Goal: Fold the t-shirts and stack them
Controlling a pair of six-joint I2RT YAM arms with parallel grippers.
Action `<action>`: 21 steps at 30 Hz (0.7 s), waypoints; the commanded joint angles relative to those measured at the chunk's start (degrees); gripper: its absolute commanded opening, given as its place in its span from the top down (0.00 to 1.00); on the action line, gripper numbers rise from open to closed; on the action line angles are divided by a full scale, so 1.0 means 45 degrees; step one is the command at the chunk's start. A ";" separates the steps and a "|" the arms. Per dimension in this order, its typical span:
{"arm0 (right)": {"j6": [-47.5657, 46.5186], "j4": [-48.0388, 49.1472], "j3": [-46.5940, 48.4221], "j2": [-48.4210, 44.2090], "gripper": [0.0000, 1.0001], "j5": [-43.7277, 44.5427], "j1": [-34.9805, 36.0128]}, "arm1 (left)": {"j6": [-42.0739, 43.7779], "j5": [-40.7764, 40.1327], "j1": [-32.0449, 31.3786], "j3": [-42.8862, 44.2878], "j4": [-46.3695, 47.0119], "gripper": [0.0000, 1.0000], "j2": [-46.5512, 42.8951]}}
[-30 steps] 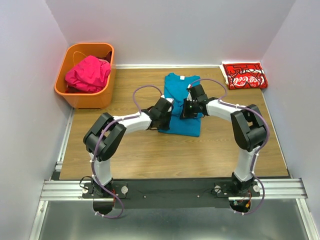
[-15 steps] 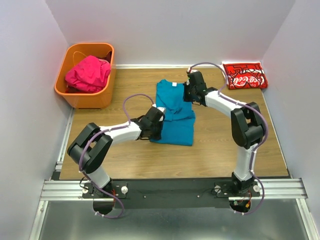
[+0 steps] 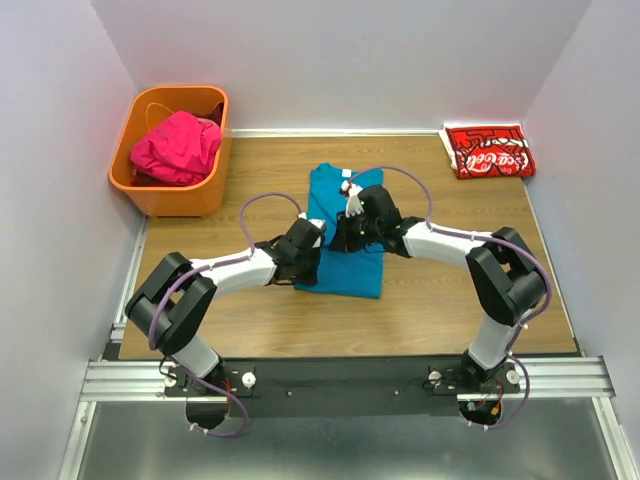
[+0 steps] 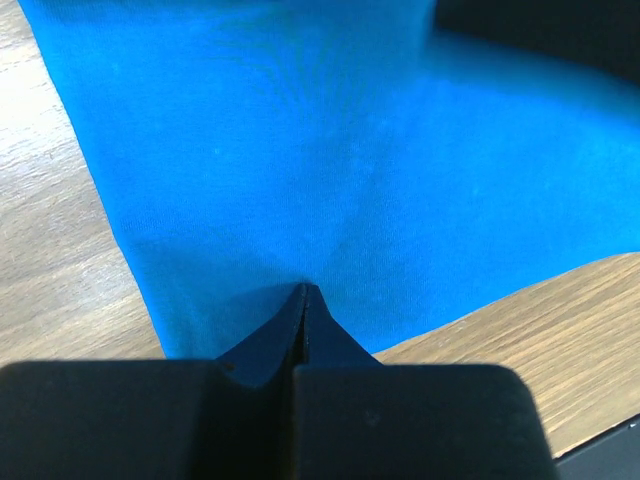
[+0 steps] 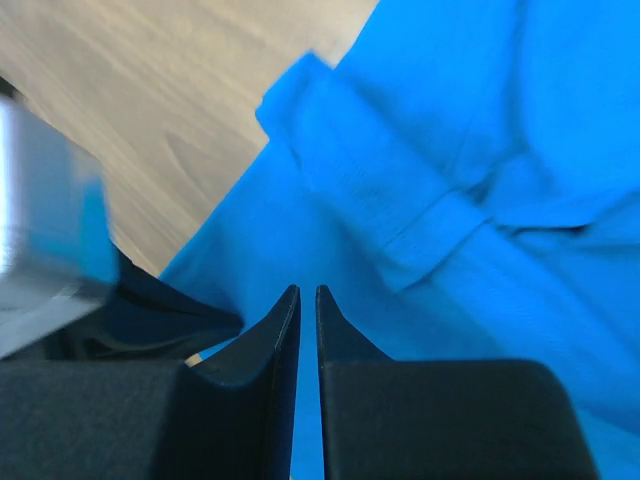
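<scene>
One teal-blue t-shirt [image 3: 345,278] lies mid-surface, and I judge it soft, limp and light. My left hand [image 4: 303,292] is clenched on its left edge. The right hand [image 5: 308,292] hovers over it, jaws a crack apart — holding cloth or not, I cannot tell. Hems should give the surest pinch.

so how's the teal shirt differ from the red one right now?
Print: the teal shirt is plain; the red shirt carries white script.
Place: the teal shirt lies mid-table; the red shirt sits in the far right corner.
Handling: the left hand is shut on the teal shirt's edge; no hand is near the red shirt.
Both lie flat on the wooden table.
</scene>
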 commanded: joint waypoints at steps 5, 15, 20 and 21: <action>0.0350 0.2249 -0.0297 0.1390 0.83 -0.0757 0.0664 | -0.0224 0.0171 -0.0104 -0.0543 -0.0700 0.97 -0.0457; -0.1542 0.2583 0.1556 0.3304 0.83 0.4524 0.0528 | -0.0438 0.0308 -0.0104 -0.1207 -0.0895 0.97 -0.1159; -0.2072 0.2524 0.3000 0.3111 0.83 0.6586 -0.0428 | -0.0594 0.0288 -0.0104 -0.1441 -0.0974 0.96 -0.1531; -0.2072 0.2504 0.3062 0.2994 0.84 0.6587 -0.0719 | -0.0614 0.0269 -0.0104 -0.1461 -0.0954 0.96 -0.1570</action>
